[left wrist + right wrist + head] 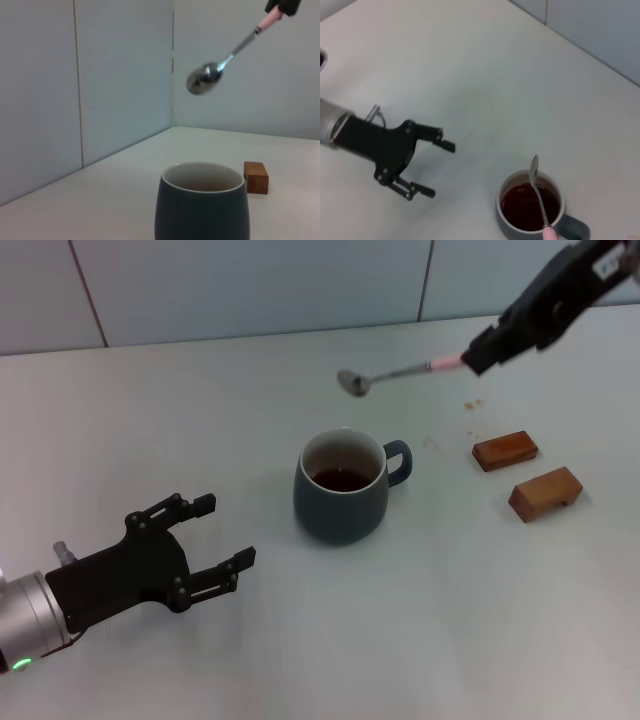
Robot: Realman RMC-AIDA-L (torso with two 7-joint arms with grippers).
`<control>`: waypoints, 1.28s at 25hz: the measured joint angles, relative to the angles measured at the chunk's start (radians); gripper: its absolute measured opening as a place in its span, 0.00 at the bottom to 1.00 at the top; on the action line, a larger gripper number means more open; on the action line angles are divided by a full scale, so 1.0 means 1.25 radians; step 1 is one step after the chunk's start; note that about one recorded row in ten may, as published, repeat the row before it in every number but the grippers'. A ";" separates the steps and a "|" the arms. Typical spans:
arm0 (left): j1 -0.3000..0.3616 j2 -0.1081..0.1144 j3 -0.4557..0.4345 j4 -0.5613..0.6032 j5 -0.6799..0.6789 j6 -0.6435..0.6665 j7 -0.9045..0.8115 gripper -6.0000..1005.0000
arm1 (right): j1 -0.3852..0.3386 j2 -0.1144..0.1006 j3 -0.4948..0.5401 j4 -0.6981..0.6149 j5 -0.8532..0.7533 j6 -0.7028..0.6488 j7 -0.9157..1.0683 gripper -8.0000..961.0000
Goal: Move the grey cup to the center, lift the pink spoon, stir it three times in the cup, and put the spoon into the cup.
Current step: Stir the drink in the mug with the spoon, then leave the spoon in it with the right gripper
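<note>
- One light, stiff spoon [390, 372] hangs above the cup [341, 488], the right gripper [478, 357] clamped on its pink handle end.
- Cup sits mid-table, holding dark liquid; spill risk.
- Left gripper [222, 543], fingers apart, rests idle nearby.

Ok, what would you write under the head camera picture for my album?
Right gripper holds the pink spoon above the grey cup.

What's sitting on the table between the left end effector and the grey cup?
Nothing: in the head view, only bare white table separates the open left end effector from the grey cup. The right wrist view shows the same bare stretch.
</note>
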State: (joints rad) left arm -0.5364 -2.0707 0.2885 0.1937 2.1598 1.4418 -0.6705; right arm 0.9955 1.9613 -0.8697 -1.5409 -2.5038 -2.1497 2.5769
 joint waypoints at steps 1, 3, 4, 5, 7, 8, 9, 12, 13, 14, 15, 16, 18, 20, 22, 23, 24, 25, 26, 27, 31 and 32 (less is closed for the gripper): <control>0.003 0.001 0.000 0.000 0.000 0.000 0.000 0.83 | 0.000 0.000 0.000 0.000 0.000 0.000 0.000 0.13; 0.003 0.001 0.000 0.000 0.000 0.000 0.000 0.83 | 0.024 -0.022 0.009 0.042 0.001 -0.006 0.013 0.13; 0.003 0.001 0.000 0.000 0.000 0.000 0.000 0.83 | 0.033 -0.032 0.012 0.061 0.002 -0.008 0.017 0.13; 0.003 0.001 0.000 0.000 0.000 0.000 0.000 0.83 | 0.053 -0.051 0.017 0.099 0.004 -0.014 0.023 0.13; 0.003 0.001 0.001 0.001 0.000 0.000 0.000 0.83 | 0.062 -0.058 0.018 0.116 0.005 -0.018 0.025 0.13; 0.003 0.001 0.001 0.001 0.000 0.000 0.000 0.83 | 0.068 -0.062 0.018 0.129 0.005 -0.021 0.026 0.13; 0.003 0.001 0.001 0.001 0.000 0.000 0.000 0.83 | 0.075 -0.067 0.016 0.145 0.005 -0.024 0.027 0.13; 0.002 0.001 0.001 0.001 0.001 0.000 0.000 0.83 | 0.088 -0.075 0.007 0.176 0.002 -0.026 0.031 0.13; 0.001 0.001 0.001 0.001 0.001 0.000 0.000 0.83 | 0.090 -0.077 0.005 0.187 0.001 -0.026 0.031 0.13; 0.001 0.001 0.001 0.001 0.001 0.000 0.000 0.83 | 0.093 -0.080 0.001 0.202 0.000 -0.025 0.031 0.13; 0.000 0.001 0.001 0.001 0.002 0.000 0.000 0.83 | 0.097 -0.080 -0.003 0.229 -0.001 -0.019 0.030 0.13; 0.000 0.001 0.001 0.001 0.002 0.000 0.000 0.83 | 0.097 -0.080 -0.003 0.229 -0.001 -0.019 0.030 0.13; -0.002 0.001 0.001 0.001 0.002 0.000 0.000 0.83 | 0.099 -0.079 -0.012 0.258 -0.001 -0.007 0.024 0.13; -0.004 0.001 0.001 0.001 0.002 0.000 0.000 0.83 | 0.099 -0.076 -0.039 0.286 -0.001 0.022 0.020 0.13; -0.005 0.001 0.001 0.001 0.002 0.000 -0.001 0.83 | 0.099 -0.076 -0.048 0.293 -0.001 0.031 0.020 0.13; -0.005 0.001 0.001 0.001 0.002 0.000 -0.001 0.83 | 0.097 -0.076 -0.057 0.301 -0.001 0.040 0.019 0.13; -0.006 0.001 0.001 0.001 0.002 0.000 -0.001 0.83 | 0.097 -0.076 -0.063 0.306 -0.002 0.046 0.019 0.13; -0.007 0.001 0.001 0.001 0.002 0.000 -0.001 0.83 | 0.096 -0.075 -0.076 0.321 -0.003 0.059 0.017 0.13; -0.007 0.001 0.001 0.001 0.002 0.000 -0.001 0.83 | 0.096 -0.075 -0.076 0.321 -0.003 0.059 0.017 0.13; -0.007 0.001 0.001 0.001 0.002 0.000 -0.001 0.83 | 0.096 -0.075 -0.080 0.329 -0.005 0.065 0.016 0.13; -0.007 0.001 0.001 0.001 0.002 0.000 -0.001 0.83 | 0.100 -0.073 -0.091 0.371 -0.022 0.096 0.003 0.13; -0.006 0.001 0.001 0.001 0.002 0.000 -0.001 0.83 | 0.100 -0.072 -0.097 0.384 -0.023 0.108 0.000 0.13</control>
State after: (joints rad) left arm -0.5445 -2.0693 0.2899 0.1956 2.1630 1.4419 -0.6718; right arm 1.1211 1.8710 -0.9908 -1.0615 -2.5332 -2.0153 2.5766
